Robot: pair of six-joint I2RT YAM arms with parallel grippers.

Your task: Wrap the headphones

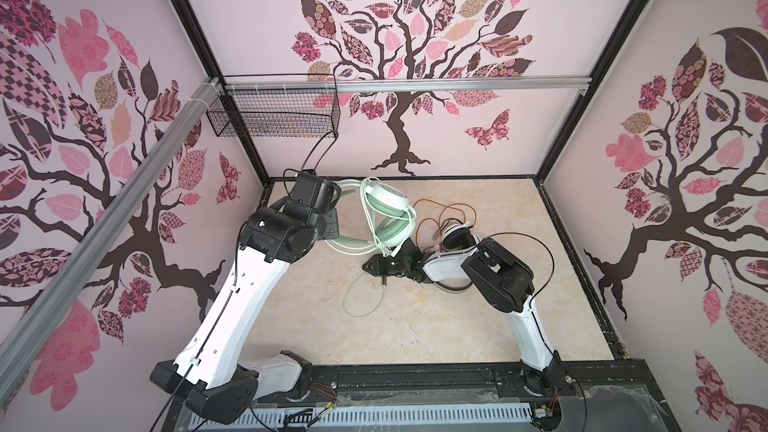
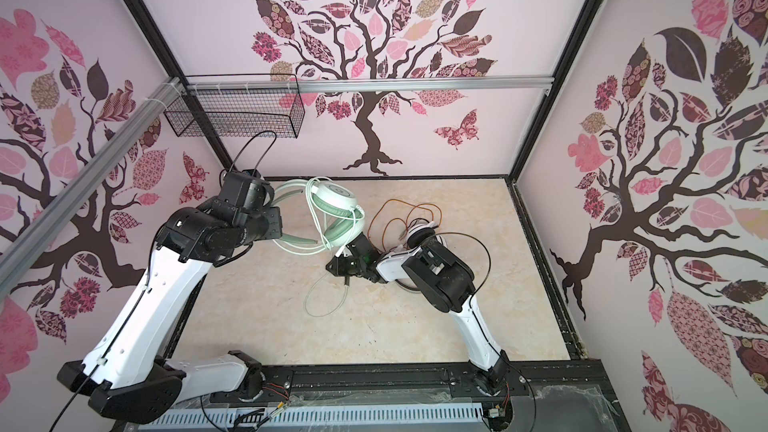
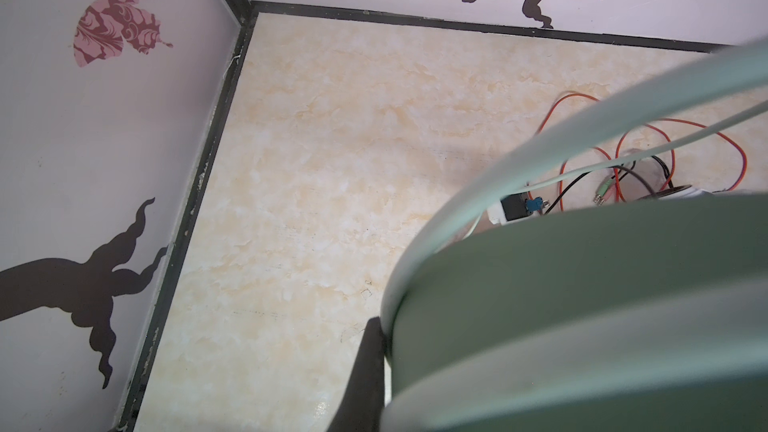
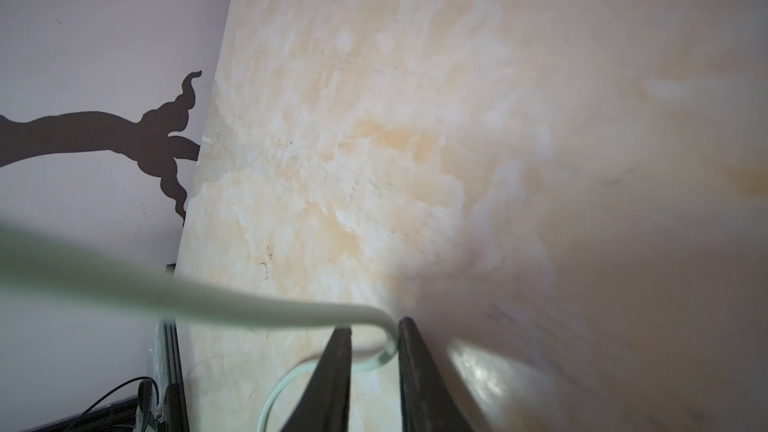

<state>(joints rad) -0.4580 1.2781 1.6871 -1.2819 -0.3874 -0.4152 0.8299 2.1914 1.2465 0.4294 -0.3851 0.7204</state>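
Plainly, the mint-green headphones [image 1: 384, 201] are being held just left of centre in both top views, near the table's back edge. Their long axis is running left to right across the frame, with the top of the band [image 3: 582, 268] pointing left and the two cups pointing right. The upper cup is turning its round white face upward.

The left gripper [image 3: 370, 351] is clamping the band. Only one dark finger is showing in the left wrist view, pressing against the band's edge. The pale cord [image 4: 249, 305] is looping over the cups and lying in a loose ring on the table [image 1: 457, 326] at lower centre.

The right gripper [image 4: 372, 338] is hanging low there. Its jaws are standing narrow with a gap, and the cord is bending between them, touching one finger but not pinched.

The white headphones [image 1: 455, 236] are lying right of centre with a black pad showing, partly under the right arm. Their orange-red cord [image 3: 745, 164] is tangling loosely beside the green cups. Small print on the left arm's joint is too small to read. A wire basket [image 1: 274, 114] is hanging at upper left.
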